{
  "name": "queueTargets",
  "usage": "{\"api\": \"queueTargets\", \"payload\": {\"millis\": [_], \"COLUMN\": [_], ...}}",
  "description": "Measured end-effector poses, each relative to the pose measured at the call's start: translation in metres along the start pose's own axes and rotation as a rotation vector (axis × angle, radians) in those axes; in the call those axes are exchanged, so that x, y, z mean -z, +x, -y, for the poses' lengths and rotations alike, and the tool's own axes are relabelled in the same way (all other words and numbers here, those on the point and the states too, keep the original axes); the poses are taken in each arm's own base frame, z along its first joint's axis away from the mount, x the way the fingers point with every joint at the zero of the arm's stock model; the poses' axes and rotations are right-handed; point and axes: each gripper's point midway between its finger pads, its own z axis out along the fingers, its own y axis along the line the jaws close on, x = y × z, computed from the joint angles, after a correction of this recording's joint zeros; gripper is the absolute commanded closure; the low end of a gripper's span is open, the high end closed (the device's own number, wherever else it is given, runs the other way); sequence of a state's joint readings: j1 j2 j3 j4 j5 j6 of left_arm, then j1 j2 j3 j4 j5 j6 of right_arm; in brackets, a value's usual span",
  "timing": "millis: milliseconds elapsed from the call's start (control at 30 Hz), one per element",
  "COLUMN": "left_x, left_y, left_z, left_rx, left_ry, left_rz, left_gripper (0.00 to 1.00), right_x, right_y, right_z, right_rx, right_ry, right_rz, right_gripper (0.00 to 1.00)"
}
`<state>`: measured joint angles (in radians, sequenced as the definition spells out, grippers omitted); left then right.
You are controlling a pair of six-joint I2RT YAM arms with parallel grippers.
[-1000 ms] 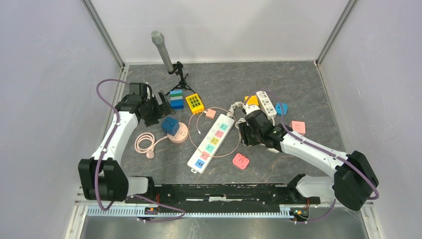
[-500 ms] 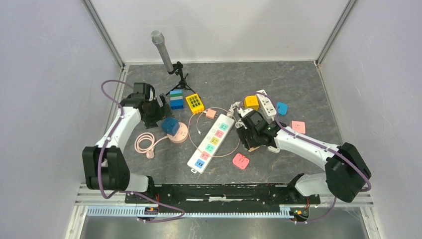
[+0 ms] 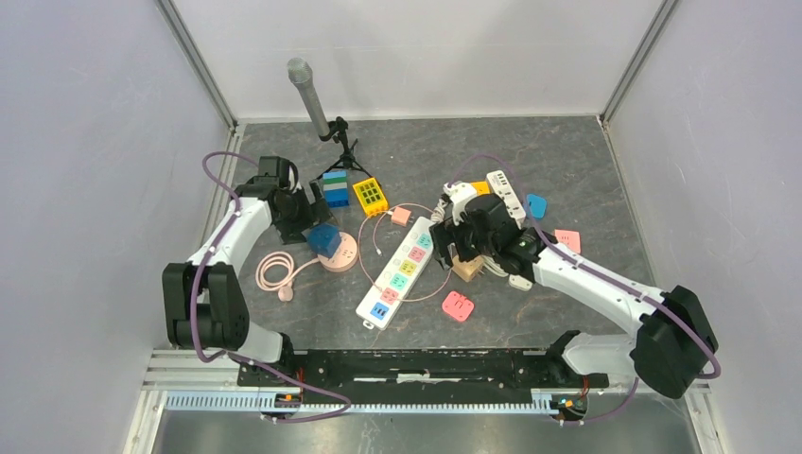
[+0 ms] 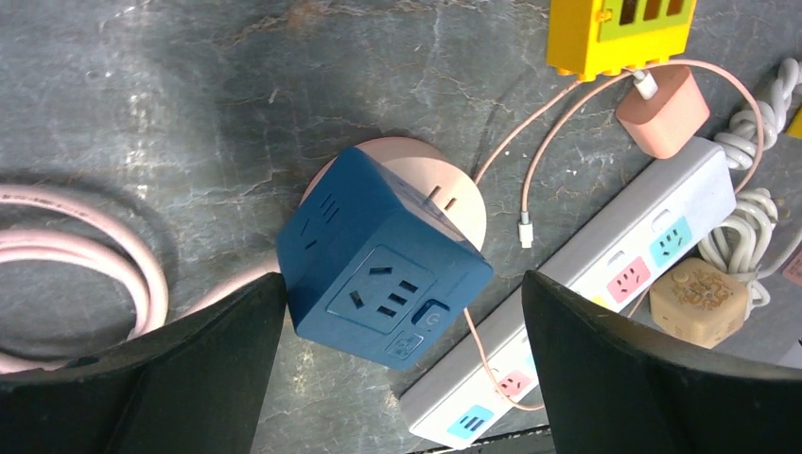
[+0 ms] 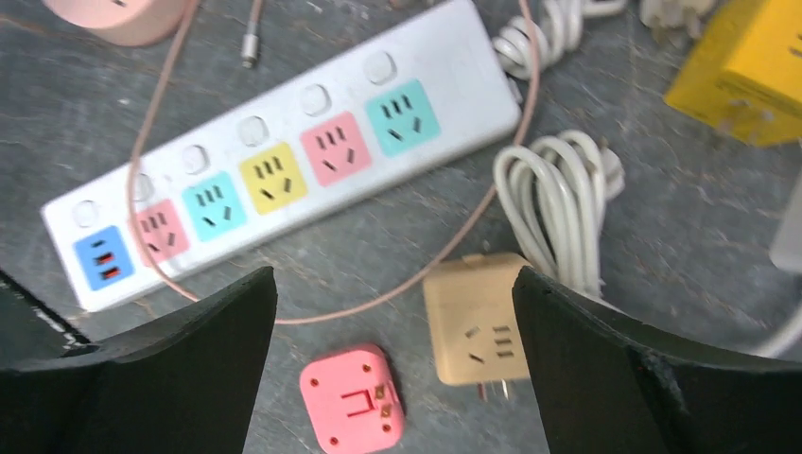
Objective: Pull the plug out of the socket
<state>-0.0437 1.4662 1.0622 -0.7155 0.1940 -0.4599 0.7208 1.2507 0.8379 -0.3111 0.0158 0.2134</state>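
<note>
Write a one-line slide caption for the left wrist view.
Open left gripper above the blue cube adapter seated on the round pink socket.

Pale lilac walls (image 3: pixel 85 142) with metal corner posts (image 3: pixel 197 64) enclose a dark grey mottled tabletop (image 3: pixel 577 151).

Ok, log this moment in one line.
left pincer: open, above blue plug | blue plug: on pink socket | right pincer: open, empty

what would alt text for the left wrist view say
A blue cube plug sits on a round pink socket on the grey table, framed between the open fingers of the left gripper. A white power strip with coloured outlets lies to its right and a coiled pink cable to its left.
</note>
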Motion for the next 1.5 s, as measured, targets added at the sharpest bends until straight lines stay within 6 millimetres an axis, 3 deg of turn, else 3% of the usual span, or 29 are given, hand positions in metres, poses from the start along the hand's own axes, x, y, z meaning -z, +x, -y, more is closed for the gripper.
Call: {"api": "queueTargets", "payload": {"millis": [133, 333, 467, 633, 833, 967, 1133, 1267, 1500], "left_x": [-0.006, -0.012, -0.017, -0.015, -0.009, -0.004, 0.003, 0.004, 0.0], "left_y": [0.002, 0.004, 0.013, 0.017, 0.024, 0.025, 0.026, 0.021, 0.007], "left_z": [0.009, 0.01, 0.005, 0.006, 0.001, -0.005, -0.015, -0.014, -0.004], "left_rx": [-0.014, -0.028, -0.031, -0.041, 0.024, 0.112, 0.198, 0.112, -0.084], "left_ry": [0.065, 0.09, 0.069, 0.07, 0.018, -0.034, -0.088, -0.098, -0.033], "left_rz": [-0.005, 0.0, -0.002, 0.034, 0.057, 0.077, 0.107, 0.081, 0.095], "left_gripper": [0.0, 0.03, 0.1, 0.2, 0.26, 0.26, 0.08, 0.02, 0.0], "right_x": [-0.009, -0.028, -0.053, -0.095, -0.113, -0.13, -0.154, -0.163, -0.179], "right_y": [-0.008, -0.014, -0.016, -0.021, -0.041, -0.035, -0.031, -0.032, -0.021], "right_z": [-0.02, -0.051, -0.078, -0.111, -0.151, -0.156, -0.158, -0.158, -0.151], "right_rx": [-0.003, -0.073, -0.185, -0.277, -0.335, -0.399, -0.43, -0.452, -0.457], "right_ry": [-0.108, -0.262, -0.383, -0.458, -0.509, -0.483, -0.413, -0.364, -0.294], "right_rz": [0.028, 0.036, 0.017, -0.069, -0.068, -0.088, -0.1, -0.098, -0.131], "right_gripper": [0.03, 0.21, 0.39, 0.47, 0.56, 0.57, 0.57, 0.57, 0.6]}}
